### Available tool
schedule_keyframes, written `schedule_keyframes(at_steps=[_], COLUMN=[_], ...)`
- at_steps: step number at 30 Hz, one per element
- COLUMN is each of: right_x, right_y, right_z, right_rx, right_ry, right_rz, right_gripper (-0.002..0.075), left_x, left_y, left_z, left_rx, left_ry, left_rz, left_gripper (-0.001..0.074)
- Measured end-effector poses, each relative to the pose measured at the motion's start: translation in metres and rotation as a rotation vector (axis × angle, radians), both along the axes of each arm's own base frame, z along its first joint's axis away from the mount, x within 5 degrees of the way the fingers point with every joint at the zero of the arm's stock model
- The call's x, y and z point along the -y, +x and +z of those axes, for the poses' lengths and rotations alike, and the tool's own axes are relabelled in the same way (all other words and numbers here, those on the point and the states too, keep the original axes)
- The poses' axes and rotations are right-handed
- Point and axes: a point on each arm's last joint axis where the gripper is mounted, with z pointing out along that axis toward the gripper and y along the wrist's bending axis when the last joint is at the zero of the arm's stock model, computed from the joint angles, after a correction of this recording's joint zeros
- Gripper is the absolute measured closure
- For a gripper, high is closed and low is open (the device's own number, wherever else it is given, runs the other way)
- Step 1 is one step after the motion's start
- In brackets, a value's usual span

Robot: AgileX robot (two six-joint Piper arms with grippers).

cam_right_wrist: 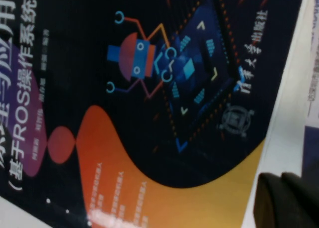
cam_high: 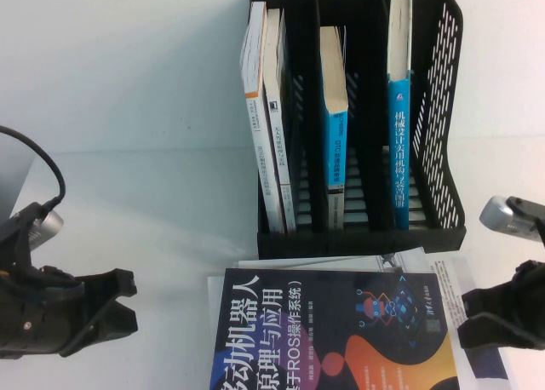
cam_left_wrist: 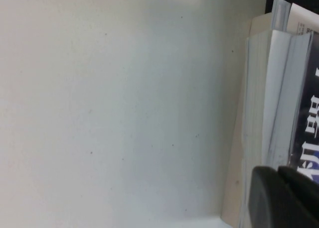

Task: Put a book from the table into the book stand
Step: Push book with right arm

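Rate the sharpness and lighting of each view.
High view: evenly lit, soft; the black plastic book stand shades the white table; left gripper and right gripper flank the dark paperback book. Left wrist view: washed out, page edges blurred. Right wrist view: cover vivid, slightly blurred.

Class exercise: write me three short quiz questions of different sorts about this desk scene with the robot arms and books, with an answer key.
1. True or false: the dark book already stands in the book stand.
2. How many books stand in the book stand?
3. The dark book lies on: A) bare table B) other printed material C) the stand.
Also shown: left gripper, right gripper, flanking the dark book.

Key: 1 false; 2 four; 3 B.
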Motion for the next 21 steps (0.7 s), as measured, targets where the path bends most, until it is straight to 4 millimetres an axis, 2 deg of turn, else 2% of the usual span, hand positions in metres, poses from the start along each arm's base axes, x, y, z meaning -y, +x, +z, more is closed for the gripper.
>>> schedule_keyframes(at_steps=[9,21], right_x=[-0.005,-0.014], right_y=[0.011,0.018], right_z=[-0.029,-0.030], right_rx=[-0.096,-0.082], right_ry=[0.015,0.138], right_rz=[-0.019,-0.045], right_gripper=[0.0729,0.0729], left_x=[0.004,0.005], left_y=[0.000,-0.001], left_z=[0.001,0.001], left_rx=[-0.002,-0.011], left_ry=[-0.040,-0.057], left_rz=[-0.020,-0.031], left_gripper=[0.0739,0.0739])
